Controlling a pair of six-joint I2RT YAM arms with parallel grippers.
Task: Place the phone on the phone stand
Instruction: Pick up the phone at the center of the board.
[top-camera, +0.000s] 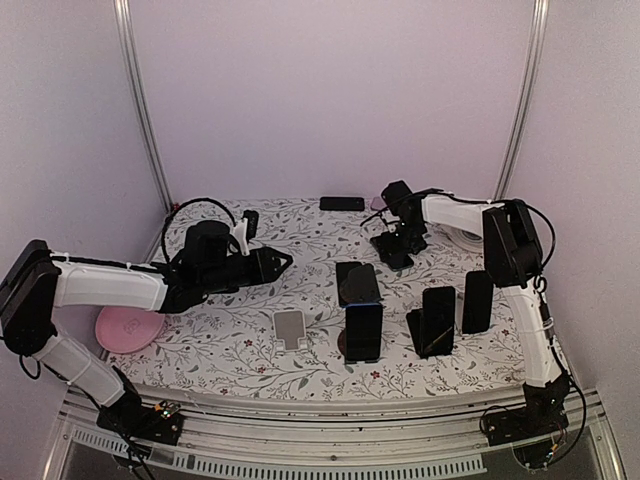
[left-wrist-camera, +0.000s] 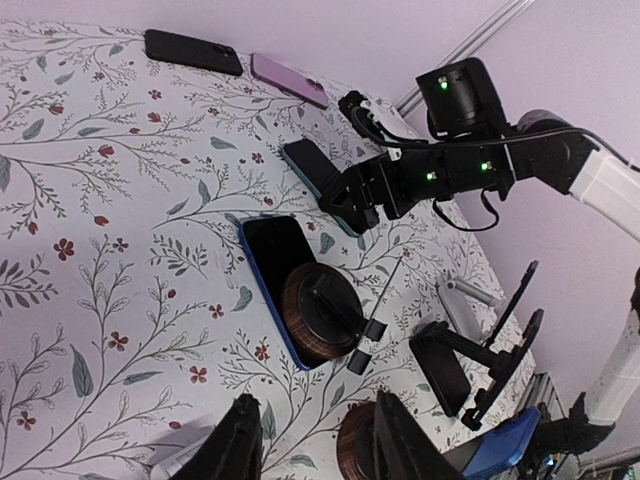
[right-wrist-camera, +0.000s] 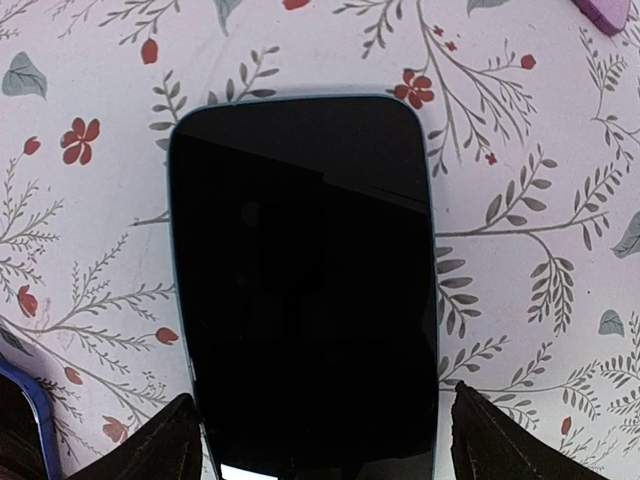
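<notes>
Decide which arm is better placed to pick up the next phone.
Right. The right gripper hangs open directly over a flat-lying phone, fingers either side of it; the left gripper is empty and well away.

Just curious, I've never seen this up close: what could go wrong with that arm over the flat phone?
The phone lies flat, so the open right fingers might slip off its thin edges. A blue phone sits close beside one finger and could get nudged. Carrying it past the upright phones risks toppling them.
</notes>
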